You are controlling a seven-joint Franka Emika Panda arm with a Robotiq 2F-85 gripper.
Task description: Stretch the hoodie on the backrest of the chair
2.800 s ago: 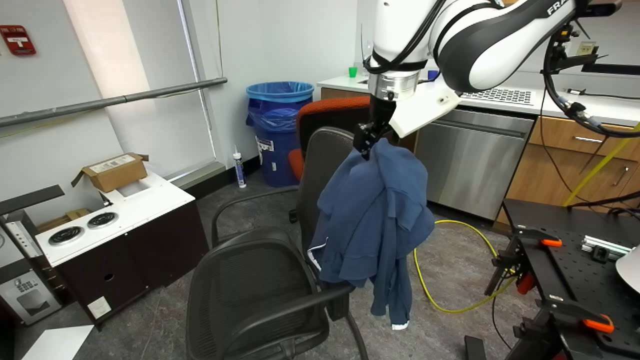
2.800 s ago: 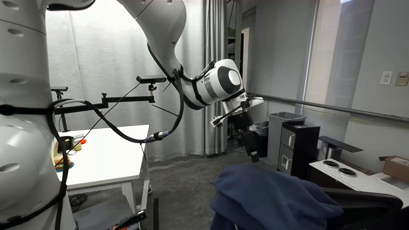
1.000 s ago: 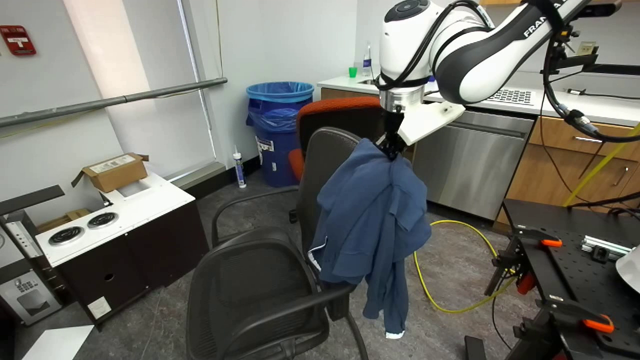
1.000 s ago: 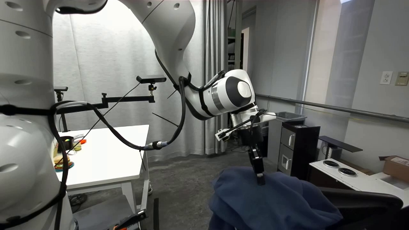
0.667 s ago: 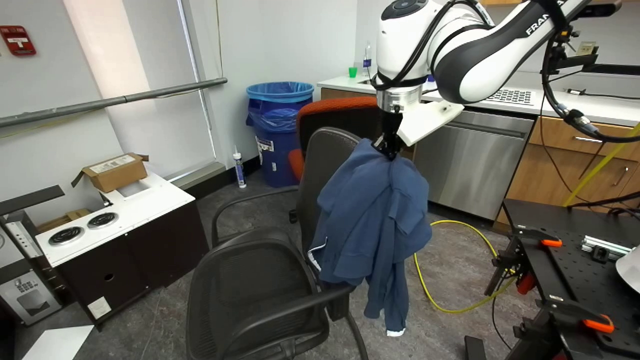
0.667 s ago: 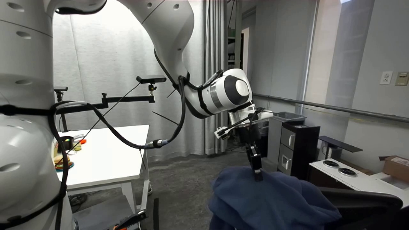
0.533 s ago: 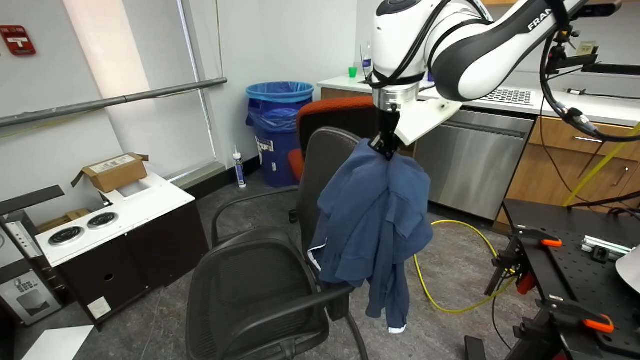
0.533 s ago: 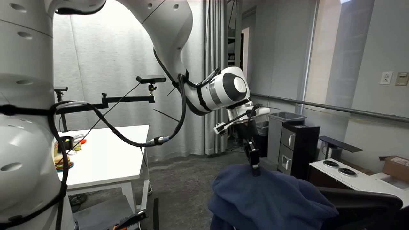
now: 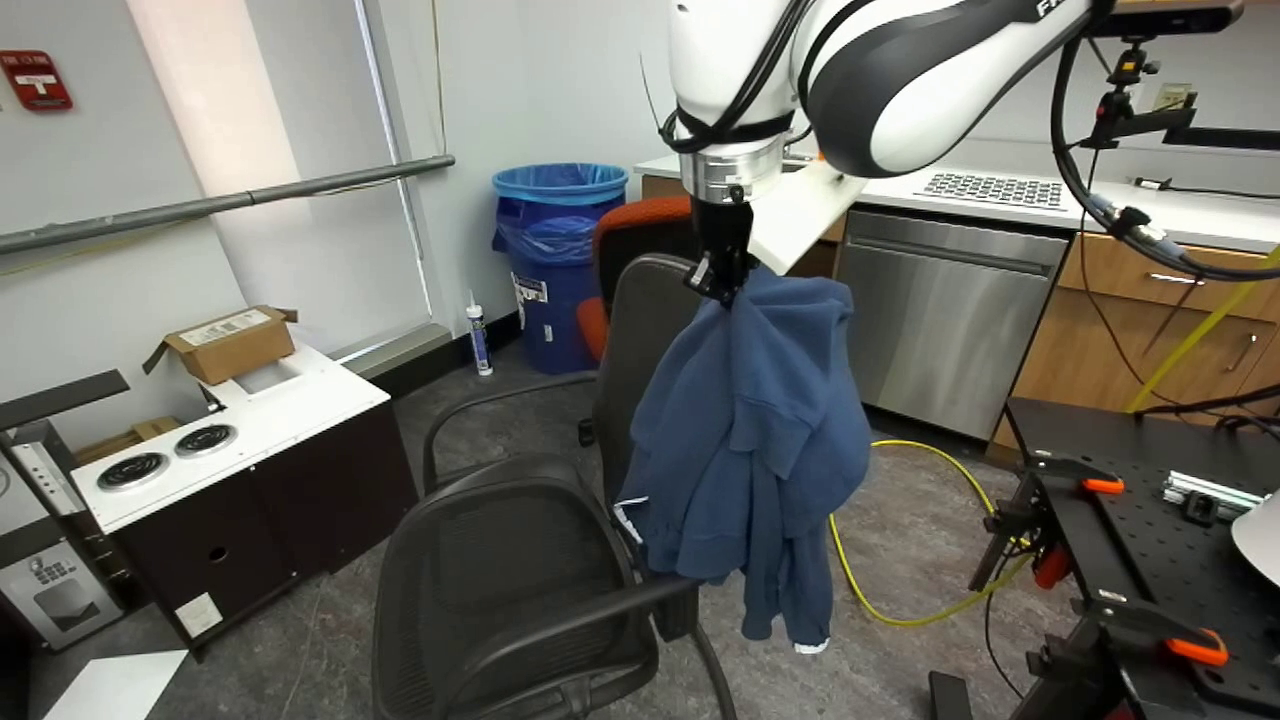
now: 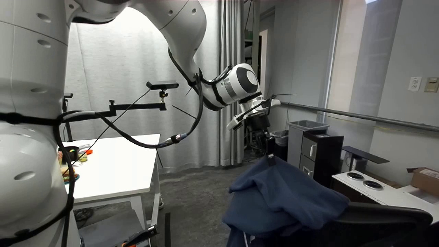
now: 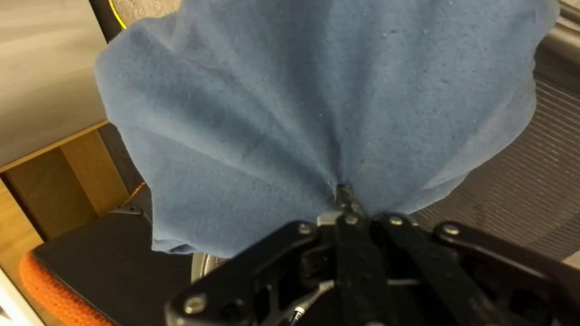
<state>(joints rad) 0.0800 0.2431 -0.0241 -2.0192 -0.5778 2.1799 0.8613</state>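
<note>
The blue hoodie hangs bunched over one side of the chair's dark backrest, sleeves dangling towards the floor. The rest of the backrest is bare. My gripper is shut on the hoodie's upper part, close beside the backrest's top edge. In an exterior view the hoodie rises to a peak under the gripper. Seen from the wrist, folds of the hoodie fan out from the gripper's closed tips. The black chair faces away from the hoodie's hanging bulk.
An orange-backed chair stands right behind the backrest, with a blue bin farther back. A dishwasher and counter are beyond the hoodie. A black table is at the right, and a yellow hose lies on the floor.
The gripper went down into the hoodie, shut on the fabric, then rose and moved towards the backrest. The held cloth has been pulled up into a peak.
</note>
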